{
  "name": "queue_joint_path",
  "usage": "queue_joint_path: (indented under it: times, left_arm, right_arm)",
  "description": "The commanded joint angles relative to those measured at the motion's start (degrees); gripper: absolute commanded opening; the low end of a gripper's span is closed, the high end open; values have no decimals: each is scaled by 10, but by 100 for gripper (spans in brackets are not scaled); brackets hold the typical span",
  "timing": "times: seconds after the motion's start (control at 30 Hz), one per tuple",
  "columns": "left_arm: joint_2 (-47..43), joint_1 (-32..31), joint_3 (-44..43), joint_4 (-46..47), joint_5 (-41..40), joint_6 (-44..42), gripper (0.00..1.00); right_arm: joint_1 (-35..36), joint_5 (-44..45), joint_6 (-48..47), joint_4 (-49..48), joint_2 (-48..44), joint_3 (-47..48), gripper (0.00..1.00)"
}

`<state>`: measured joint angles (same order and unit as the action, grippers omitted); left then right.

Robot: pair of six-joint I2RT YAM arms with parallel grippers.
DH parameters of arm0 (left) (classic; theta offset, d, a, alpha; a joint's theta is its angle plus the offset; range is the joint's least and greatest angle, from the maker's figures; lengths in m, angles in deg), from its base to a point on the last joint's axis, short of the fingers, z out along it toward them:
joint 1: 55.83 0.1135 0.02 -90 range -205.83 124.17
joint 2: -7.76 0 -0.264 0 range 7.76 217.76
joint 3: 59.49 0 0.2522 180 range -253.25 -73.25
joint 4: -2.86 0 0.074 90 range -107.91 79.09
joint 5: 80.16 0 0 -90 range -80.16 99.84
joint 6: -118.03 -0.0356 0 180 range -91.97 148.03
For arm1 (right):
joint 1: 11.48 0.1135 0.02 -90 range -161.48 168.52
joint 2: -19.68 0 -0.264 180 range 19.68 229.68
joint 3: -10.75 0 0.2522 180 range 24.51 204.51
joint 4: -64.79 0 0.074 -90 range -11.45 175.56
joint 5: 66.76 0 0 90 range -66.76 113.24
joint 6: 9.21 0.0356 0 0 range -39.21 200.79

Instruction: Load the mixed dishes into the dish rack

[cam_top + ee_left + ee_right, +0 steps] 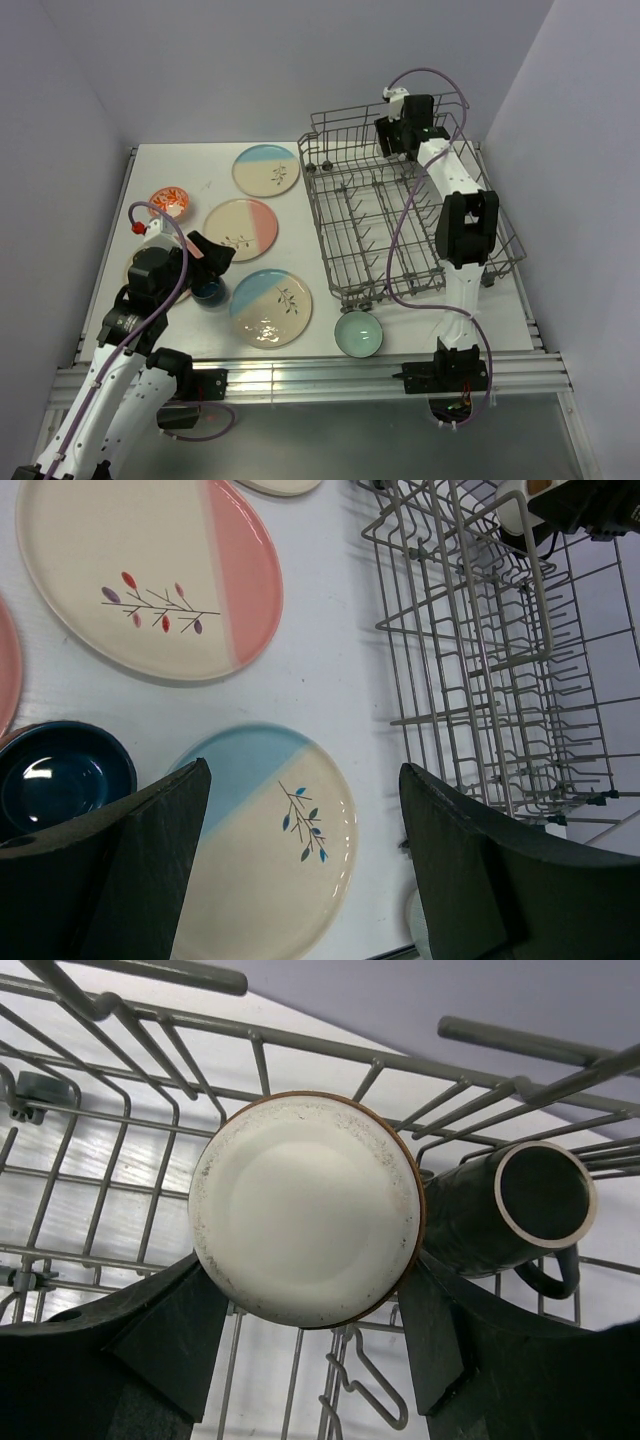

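Note:
The grey wire dish rack (345, 205) stands at the right. My right gripper (398, 138) is at its far corner, shut on the brown mug (305, 1210), whose white base faces the wrist camera. A dark mug (520, 1215) lies on its side in the rack beside it. My left gripper (303, 775) is open and empty above the near blue-and-cream plate (270, 306). A dark-blue cup (210, 292) stands just left of it. A pink-and-cream plate (240, 228) and a blue-and-cream plate (266, 170) lie farther back. Another pink plate (5, 670) is mostly hidden under the left arm.
The small orange-red bowl (168, 203) sits at the far left of the table. The pale teal bowl (358, 333) sits at the near edge, in front of the rack's near left corner. Purple walls close in the table on three sides.

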<state>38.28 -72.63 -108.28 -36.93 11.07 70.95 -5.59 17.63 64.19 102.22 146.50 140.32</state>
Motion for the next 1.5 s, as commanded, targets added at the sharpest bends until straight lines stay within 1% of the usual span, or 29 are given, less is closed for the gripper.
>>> queue_joint_path:
  times: [0.0,0.4,0.5,0.57,0.63,0.73,0.93,1.1,1.2,1.27,1.3,1.33,1.37,1.4,1.43,1.47]
  left_arm:
    - [-1,3,-2,13,6,4,83]
    - [16,3,-8,20,11,0,83]
    - [19,3,-10,23,12,-1,83]
    - [21,3,-12,21,12,-2,83]
    - [22,3,-13,22,13,-1,83]
    - [22,3,-11,25,14,-1,83]
    - [29,3,-11,30,17,1,83]
    - [28,3,-18,23,14,1,83]
    - [26,3,-27,6,-5,8,83]
    - [37,3,-44,-34,-44,22,81]
    - [43,3,-54,-52,-61,39,81]
    - [52,3,-71,-94,-96,50,76]
    - [73,3,-80,-117,-109,60,72]
    - [86,3,-89,-136,-119,77,69]
    - [100,3,-101,-151,-127,86,61]
    - [127,3,-104,-175,-129,94,58]
  right_arm:
    - [-7,-14,21,12,22,39,56]
    - [-11,-23,36,8,45,36,56]
    - [-13,-23,39,12,52,46,59]
    - [-13,-24,41,19,55,55,62]
    - [-13,-26,40,21,53,43,67]
    - [-14,-20,37,10,38,16,81]
    - [-24,-12,41,2,3,0,94]
    - [-33,-12,44,1,-26,0,97]
    - [-37,-17,42,-1,-60,-8,97]
    - [-37,-23,33,-2,-96,-24,99]
    - [-37,-40,25,1,-111,-30,100]
    - [-37,-51,5,8,-125,-44,100]
    - [-37,-65,-4,9,-157,-53,100]
    - [-35,-108,-17,9,-176,-65,100]
    - [-35,-137,-37,5,-195,-96,100]
    - [-34,-176,-47,4,-231,-111,100]
